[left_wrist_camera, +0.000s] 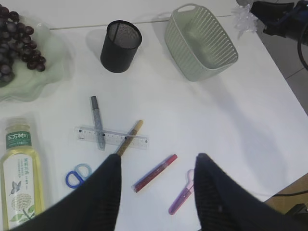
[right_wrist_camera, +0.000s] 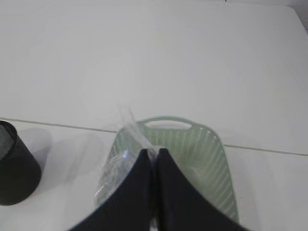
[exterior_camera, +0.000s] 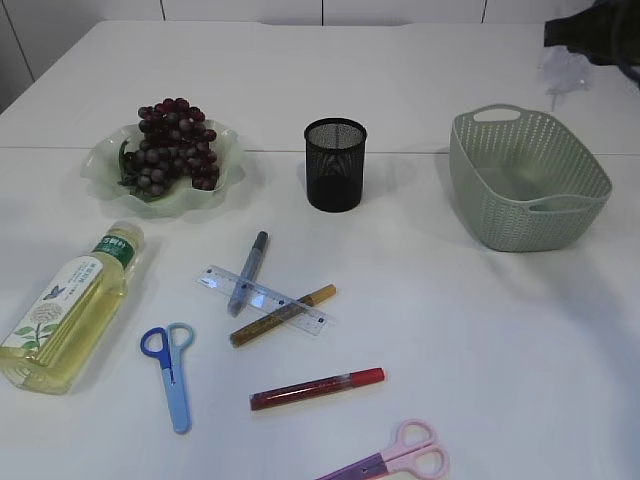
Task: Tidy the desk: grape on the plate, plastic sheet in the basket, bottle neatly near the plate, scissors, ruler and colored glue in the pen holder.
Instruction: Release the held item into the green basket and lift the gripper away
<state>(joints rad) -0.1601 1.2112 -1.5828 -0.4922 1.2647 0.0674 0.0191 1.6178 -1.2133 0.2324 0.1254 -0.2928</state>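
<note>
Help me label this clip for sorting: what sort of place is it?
Probably a staged desk-tidying setup on a white table, not a lived-in office: stationery such as a clear ruler and blue scissors lies near a mesh pen holder, alongside a plate of grapes.

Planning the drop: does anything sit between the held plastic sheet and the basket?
Nothing visible does. The right gripper holds the plastic sheet above the basket, whose inside looks bare.
</note>
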